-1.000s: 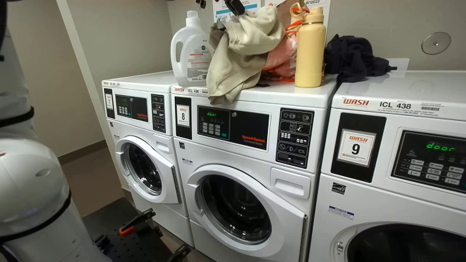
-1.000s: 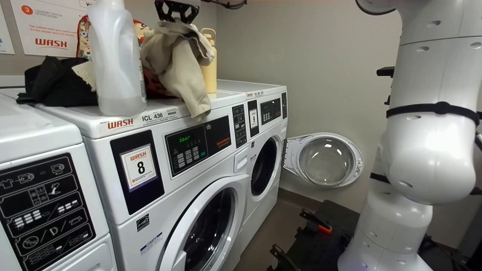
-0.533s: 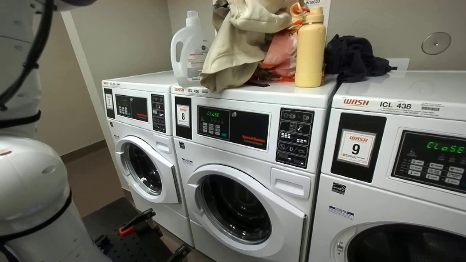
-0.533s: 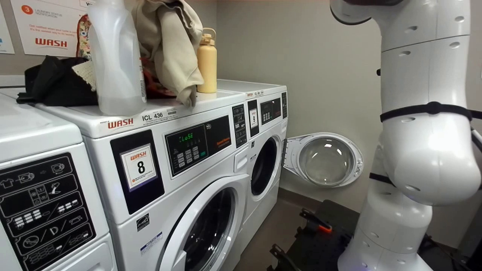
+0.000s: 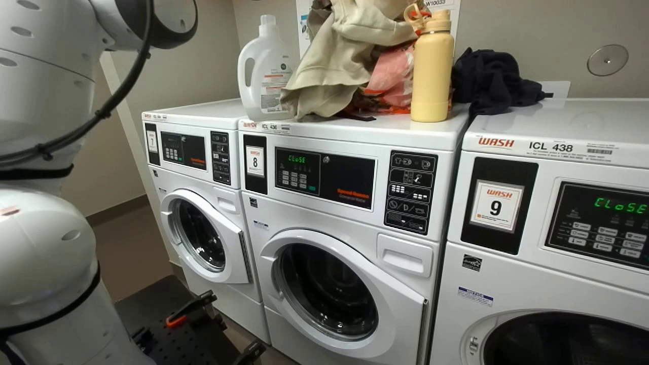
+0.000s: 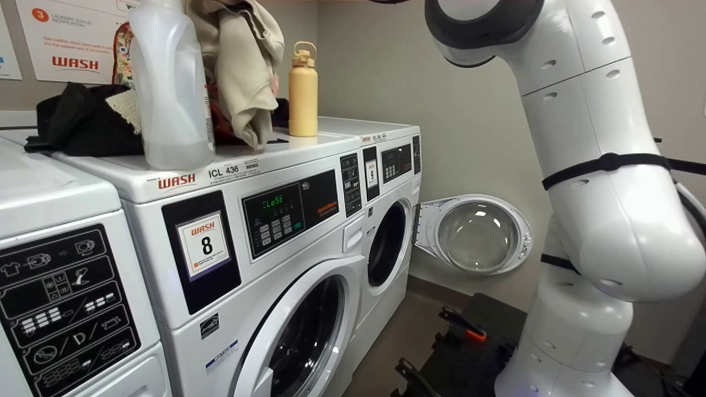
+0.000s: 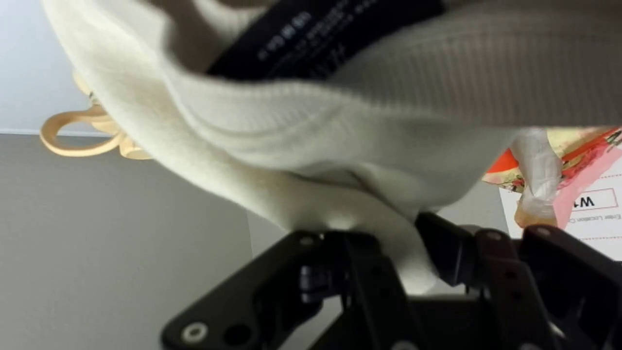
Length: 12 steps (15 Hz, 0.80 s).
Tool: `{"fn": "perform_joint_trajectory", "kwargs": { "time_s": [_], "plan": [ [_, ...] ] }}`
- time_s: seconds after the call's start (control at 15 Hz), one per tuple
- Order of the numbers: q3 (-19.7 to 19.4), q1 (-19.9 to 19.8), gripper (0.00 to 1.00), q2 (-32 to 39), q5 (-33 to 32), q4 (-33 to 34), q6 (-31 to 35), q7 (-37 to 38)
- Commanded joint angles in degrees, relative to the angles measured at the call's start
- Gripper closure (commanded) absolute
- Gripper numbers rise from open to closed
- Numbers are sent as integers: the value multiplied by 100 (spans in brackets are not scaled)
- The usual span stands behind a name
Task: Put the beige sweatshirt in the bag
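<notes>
The beige sweatshirt hangs from above over the middle washer in both exterior views. Its lower end is at the washer top; I cannot tell if it touches. In the wrist view, my gripper is shut on a fold of the sweatshirt, with cloth between both fingers. The gripper is above the frame in both exterior views. The bag, pink and floral with red-orange trim, stands behind the sweatshirt, which covers much of it. A floral edge shows in an exterior view, and part shows at the wrist view's right.
A yellow bottle stands right beside the bag. A translucent detergent jug stands on the other side, near the sweatshirt. Dark clothing lies on washer 9. A black bundle lies behind the jug. A washer door hangs open.
The sweatshirt has moved up and back, off the washer's front edge, toward the wall and bag. The gripper has risen out of both exterior views. The arm has swung toward the washers.
</notes>
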Motion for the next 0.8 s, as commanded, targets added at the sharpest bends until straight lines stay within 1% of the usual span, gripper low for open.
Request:
{"fn": "perform_joint_trajectory", "kwargs": {
  "time_s": [0.0, 0.2, 0.4, 0.73],
  "plan": [
    [-76, -13, 95, 421, -114, 812, 108, -100],
    [-38, -92, 95, 587, -44, 1181, 234, -187],
    [21, -183, 95, 692, 37, 1468, 499, -332],
    [55, -266, 95, 781, 64, 1860, 1015, -851]
  ]
}}
